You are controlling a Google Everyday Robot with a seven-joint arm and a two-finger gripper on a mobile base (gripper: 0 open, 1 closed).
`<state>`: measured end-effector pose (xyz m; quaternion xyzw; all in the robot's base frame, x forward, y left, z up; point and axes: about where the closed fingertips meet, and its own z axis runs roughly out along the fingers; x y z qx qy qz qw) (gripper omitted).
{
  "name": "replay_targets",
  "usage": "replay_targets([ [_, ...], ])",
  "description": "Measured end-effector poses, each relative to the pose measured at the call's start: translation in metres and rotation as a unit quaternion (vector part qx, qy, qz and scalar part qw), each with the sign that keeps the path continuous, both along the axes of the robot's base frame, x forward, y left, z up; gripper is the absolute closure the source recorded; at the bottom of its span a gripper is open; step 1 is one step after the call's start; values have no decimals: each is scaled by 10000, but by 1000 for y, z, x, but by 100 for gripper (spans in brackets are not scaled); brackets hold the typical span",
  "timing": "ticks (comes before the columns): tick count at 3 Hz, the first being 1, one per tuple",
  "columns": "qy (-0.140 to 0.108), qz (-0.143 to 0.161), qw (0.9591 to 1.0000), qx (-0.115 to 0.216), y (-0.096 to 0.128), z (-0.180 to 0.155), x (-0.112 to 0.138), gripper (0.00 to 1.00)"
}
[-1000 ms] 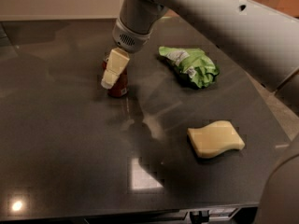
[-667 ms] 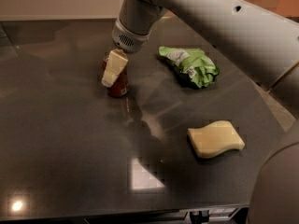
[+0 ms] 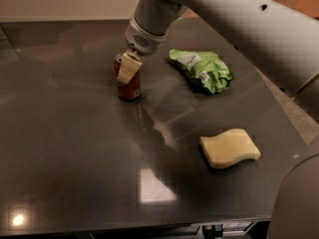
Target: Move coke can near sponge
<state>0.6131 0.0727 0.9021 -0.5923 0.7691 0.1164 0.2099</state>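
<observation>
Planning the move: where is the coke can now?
Camera view, upper left of centre: the coke can stands under the gripper, left of the snack bag.

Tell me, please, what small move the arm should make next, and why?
Probably make sure of the grip and lift the coke can just off the table. The hand is down at the upright can, while the sponge lies well apart, toward the lower right of the view, so the can must travel.

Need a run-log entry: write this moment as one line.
gripper at coke can; coke can upright on table; sponge apart, nearer camera; green bag behind sponge
</observation>
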Motion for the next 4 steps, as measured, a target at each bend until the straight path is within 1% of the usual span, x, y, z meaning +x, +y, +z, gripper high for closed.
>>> replay_targets([
  [1, 27, 102, 9999, 81, -18, 16, -20, 87],
  [2, -37, 270, 9996, 97, -43, 34, -51, 100],
  [3, -122, 280, 9994, 142, -70, 43, -80, 100],
  [4, -158, 140, 9997, 121, -93, 38, -99, 100],
])
